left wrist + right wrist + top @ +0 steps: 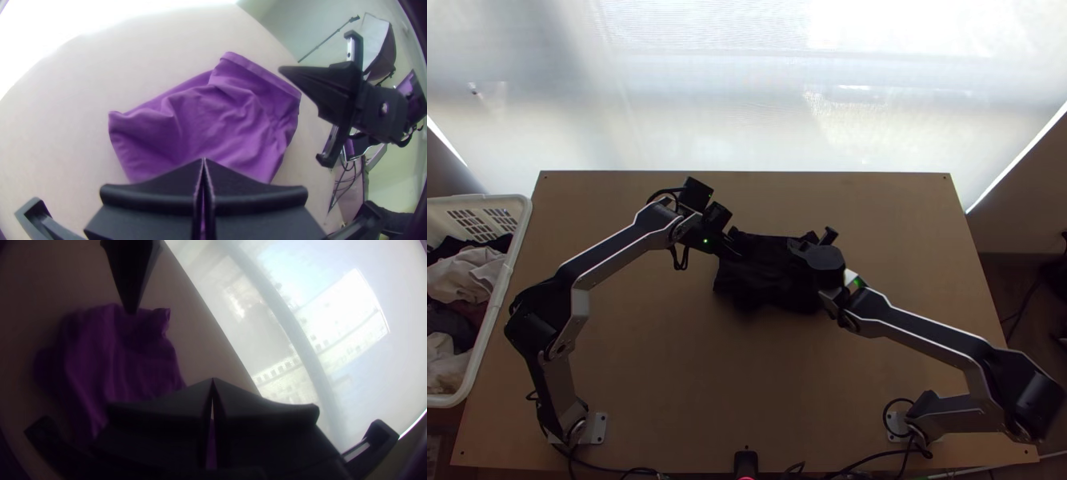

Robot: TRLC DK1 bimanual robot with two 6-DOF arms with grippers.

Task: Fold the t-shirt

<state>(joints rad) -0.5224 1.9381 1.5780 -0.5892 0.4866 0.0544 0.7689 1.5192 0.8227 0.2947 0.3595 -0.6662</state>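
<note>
The t-shirt (767,276) lies as a small, wrinkled, roughly four-sided patch, dark in the top view. Purple cloth (213,120) with a straight hemmed edge shows in the left wrist view, and creased cloth (115,360) in the right. My left gripper (737,251) is at the shirt's far left corner; its tips (204,161) are together, with no pinched fold visible. Over the shirt's far right part is my right gripper (797,245), its tips (213,380) also together by the cloth's edge. Where the fingers overlap the cloth, contact is hard to tell.
A white basket (503,280) of clothes stands beyond the table's left edge. Bare wood of the table (691,376) lies between the arms' bases and the shirt. The two grippers are close to each other, and a bright window (747,96) is behind the far edge.
</note>
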